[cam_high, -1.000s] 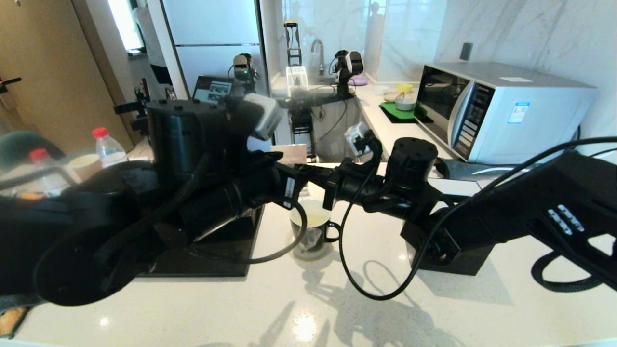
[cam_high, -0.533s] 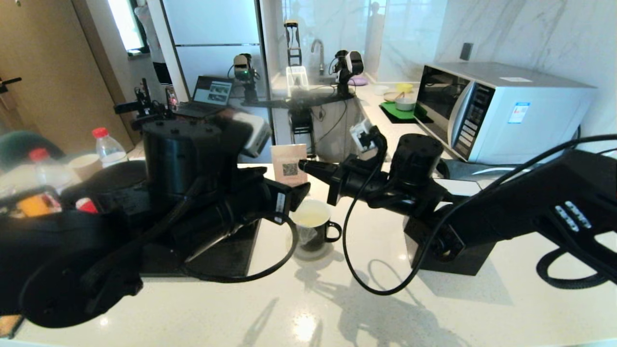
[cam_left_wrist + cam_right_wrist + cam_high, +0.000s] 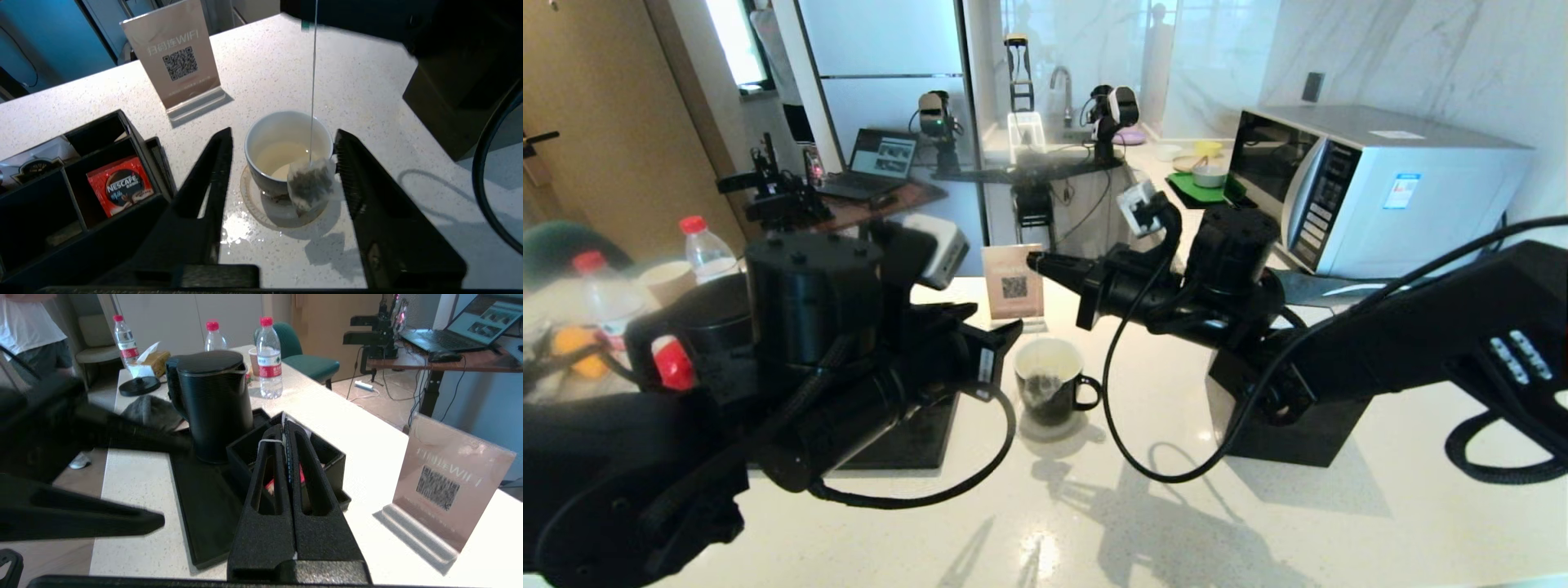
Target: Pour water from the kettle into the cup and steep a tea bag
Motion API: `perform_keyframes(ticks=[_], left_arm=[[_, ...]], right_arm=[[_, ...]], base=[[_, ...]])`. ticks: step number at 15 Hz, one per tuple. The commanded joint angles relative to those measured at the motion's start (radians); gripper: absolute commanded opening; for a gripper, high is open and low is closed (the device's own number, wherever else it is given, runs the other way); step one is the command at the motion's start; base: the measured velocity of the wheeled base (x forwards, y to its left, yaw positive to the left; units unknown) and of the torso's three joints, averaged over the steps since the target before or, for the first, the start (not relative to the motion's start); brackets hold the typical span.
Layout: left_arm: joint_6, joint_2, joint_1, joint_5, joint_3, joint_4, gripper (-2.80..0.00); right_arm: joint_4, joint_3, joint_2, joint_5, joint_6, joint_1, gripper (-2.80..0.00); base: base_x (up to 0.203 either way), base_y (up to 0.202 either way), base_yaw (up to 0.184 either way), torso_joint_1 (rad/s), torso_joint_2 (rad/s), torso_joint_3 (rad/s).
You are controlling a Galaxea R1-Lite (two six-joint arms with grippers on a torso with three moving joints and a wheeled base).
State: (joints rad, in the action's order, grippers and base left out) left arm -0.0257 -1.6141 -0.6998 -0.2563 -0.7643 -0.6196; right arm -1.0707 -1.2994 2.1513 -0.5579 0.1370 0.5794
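Note:
The cup [image 3: 1052, 377] [image 3: 261, 134] stands on the white counter with pale water [image 3: 278, 157] low inside it. My right gripper [image 3: 1033, 263] [image 3: 284, 426] hovers above the cup, shut on the thin string [image 3: 313, 81] of the tea bag [image 3: 1039, 390] [image 3: 310, 185]. The bag hangs at the near side of the cup, level with its wall, outside the rim. My left gripper [image 3: 995, 318] [image 3: 282, 134] is open and holds nothing, its fingers spread just left of the cup. The kettle [image 3: 214, 402] stands upright on the black tray, largely hidden behind the left arm in the head view.
A wet ring and splashes [image 3: 229, 220] lie around the cup's base. A QR sign [image 3: 1013, 282] stands behind the cup. Left of the cup is a black organiser [image 3: 73, 196] with a red sachet [image 3: 120, 185], right of it a black cube box [image 3: 1298, 425]. Bottles [image 3: 269, 359] and a microwave [image 3: 1372, 188] stand further off.
My left arm has come down a little and shifted slightly to the side. The right gripper has risen a little, and the tea bag has come up with it.

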Motion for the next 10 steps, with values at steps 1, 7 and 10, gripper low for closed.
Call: perform_keyframes(ticks=[1,7,10], left_arm=[[-0.002,0.002,0.003,-0.021,0.015,-0.005,-2.80],[-0.048,0.042,0.011,-0.044,0.098,-0.006,-2.80],[-0.054,0.068,0.034,-0.058,0.163,-0.006,-2.80]], right_arm=[[0.018,-0.037,-0.007,-0.004,0.000,-0.004,-2.80],[0.060,-0.081,0.000,-0.004,0.000,-0.029,-2.80],[0.061,-0.080,0.012,-0.004,-0.002,-0.030,-2.80]], base=[[0.000,0.000,0.000,0.000,0.00,0.000],[0.000,0.000,0.000,0.000,0.00,0.000],[0.000,0.000,0.000,0.000,0.00,0.000]])
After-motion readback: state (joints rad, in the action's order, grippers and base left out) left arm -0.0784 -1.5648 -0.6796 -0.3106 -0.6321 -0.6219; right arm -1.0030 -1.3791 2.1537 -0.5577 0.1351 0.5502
